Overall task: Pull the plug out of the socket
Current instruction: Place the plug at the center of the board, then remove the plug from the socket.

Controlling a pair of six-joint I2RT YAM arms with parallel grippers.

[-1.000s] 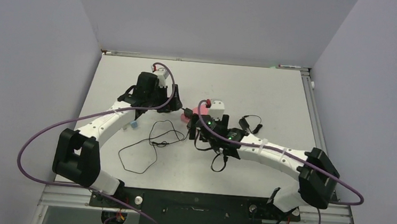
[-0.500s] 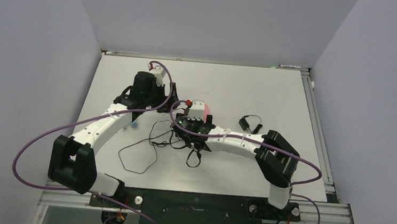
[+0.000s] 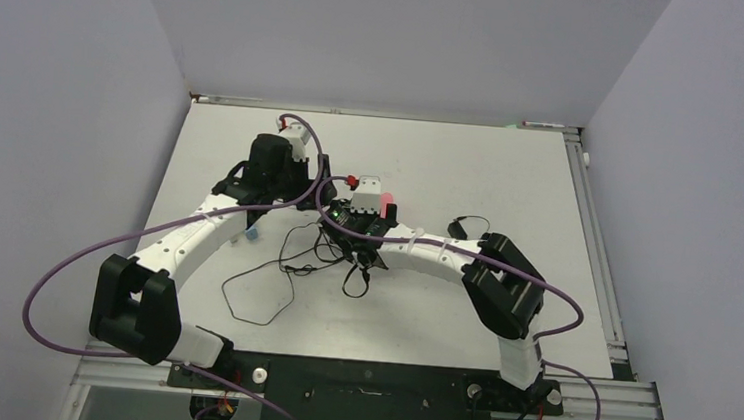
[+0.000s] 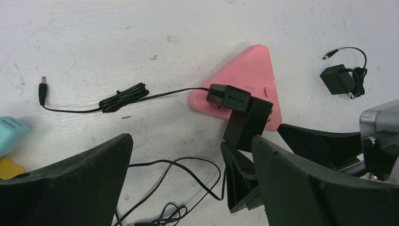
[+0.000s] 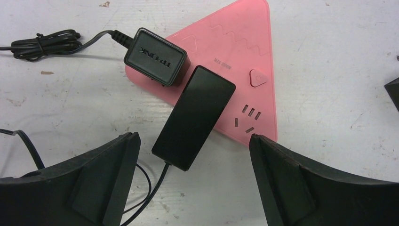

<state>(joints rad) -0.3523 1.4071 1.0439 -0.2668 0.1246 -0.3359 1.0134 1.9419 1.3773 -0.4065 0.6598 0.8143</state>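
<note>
The right claw (image 5: 192,141) is hanging wide open astride the long black plug (image 5: 195,117) in the pink socket (image 5: 244,47); the left claw (image 4: 190,141) is gaping, holding nothing.

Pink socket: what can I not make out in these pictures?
Right wrist view: small plug and long plug cover their own pins.
Left wrist view: long plug covers one edge of the socket.
Top view: the right arm hides both plugs and most of the socket.

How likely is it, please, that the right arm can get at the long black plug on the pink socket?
Probably yes: the right gripper hangs open above the long black plug, jaws either side, nothing in between.
</note>
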